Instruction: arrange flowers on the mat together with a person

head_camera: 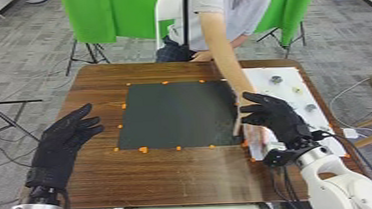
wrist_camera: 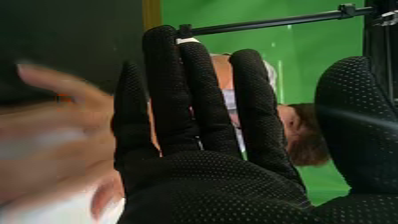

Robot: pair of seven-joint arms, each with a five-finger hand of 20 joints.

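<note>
Black mat is lying mid-tbl; white board is lying on its R, bearing small items, too small to ID as flowers. Robot's R hand, fingers straight, is hovering b/w mat & board, near person's arm, which is reaching over mat's R side. Robot's L hand, fingers relaxed, is hovering at tbl's L side.

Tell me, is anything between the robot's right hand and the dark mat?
Yes: in the head view, a person's arm runs along the right edge of the mat, between it and the right hand.
</note>
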